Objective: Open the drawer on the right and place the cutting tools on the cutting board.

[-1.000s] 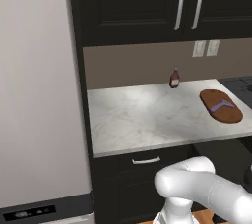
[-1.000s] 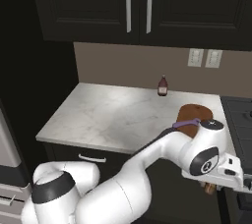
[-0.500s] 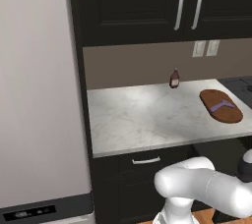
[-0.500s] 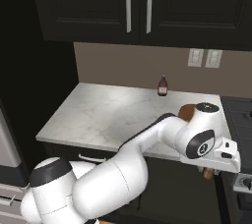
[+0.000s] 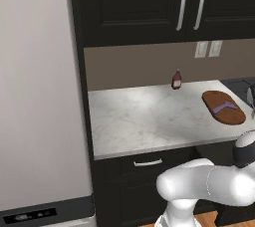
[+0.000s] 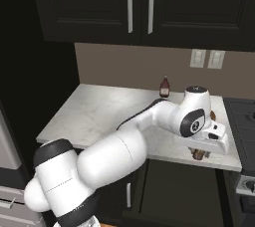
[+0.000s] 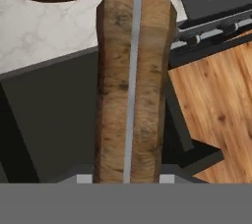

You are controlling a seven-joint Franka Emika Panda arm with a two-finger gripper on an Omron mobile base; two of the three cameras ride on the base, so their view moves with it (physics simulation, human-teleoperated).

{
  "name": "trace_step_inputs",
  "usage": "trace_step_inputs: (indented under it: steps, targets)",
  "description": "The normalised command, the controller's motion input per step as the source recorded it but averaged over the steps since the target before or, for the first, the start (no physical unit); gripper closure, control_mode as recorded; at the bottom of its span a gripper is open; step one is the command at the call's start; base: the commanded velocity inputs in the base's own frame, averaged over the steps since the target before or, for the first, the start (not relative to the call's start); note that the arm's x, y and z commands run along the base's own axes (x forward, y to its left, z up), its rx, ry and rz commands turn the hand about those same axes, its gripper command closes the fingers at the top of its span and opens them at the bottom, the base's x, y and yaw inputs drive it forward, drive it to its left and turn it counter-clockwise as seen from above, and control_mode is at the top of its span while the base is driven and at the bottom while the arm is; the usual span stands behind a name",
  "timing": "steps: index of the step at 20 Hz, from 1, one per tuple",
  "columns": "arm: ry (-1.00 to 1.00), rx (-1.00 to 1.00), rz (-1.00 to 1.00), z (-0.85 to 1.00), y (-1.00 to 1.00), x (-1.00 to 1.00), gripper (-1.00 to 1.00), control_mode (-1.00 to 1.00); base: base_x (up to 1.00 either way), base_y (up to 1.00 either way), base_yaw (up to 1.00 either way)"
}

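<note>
Brown wooden knife handle (image 7: pixel 134 90) with a steel strip, pinched in the gripper (image 6: pixel 199 154), jaws pressed on it, above the counter edge (image 6: pixel 149 151), cutting board (image 5: pixel 223 107) on the counter carrying the purple cutting tools (image 5: pixel 222 106), dark bottle (image 5: pixel 176 79) by the wall.

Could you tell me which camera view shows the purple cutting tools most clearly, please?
The left base view: the cutting tools lie unobstructed in a shallow V on the cutting board. In the right base view the arm covers that spot.
</note>
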Motion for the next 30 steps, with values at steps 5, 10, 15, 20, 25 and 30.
trace_step_inputs:
  steps: [5,10,15,20,25,30]
  targets:
    - [0.0,0.0,-0.17,0.0,0.3,0.28,1.0,-1.0,0.0,0.0,0.0]
    - [-0.01,0.0,-0.24,0.0,0.34,0.36,1.0,-1.0,0.0,0.0,0.0]
    - [-0.04,0.0,-0.33,0.0,0.34,0.4,1.0,-1.0,0.0,0.0,0.0]
    - [-0.06,0.0,-0.37,0.0,0.3,0.36,1.0,-1.0,0.0,0.0,0.0]
    - [-0.04,0.0,-0.34,0.0,0.21,0.42,1.0,-1.0,0.0,0.0,0.0]
    - [-0.05,0.0,-0.3,-0.1,0.02,0.3,1.0,-1.0,0.0,0.0,0.0]
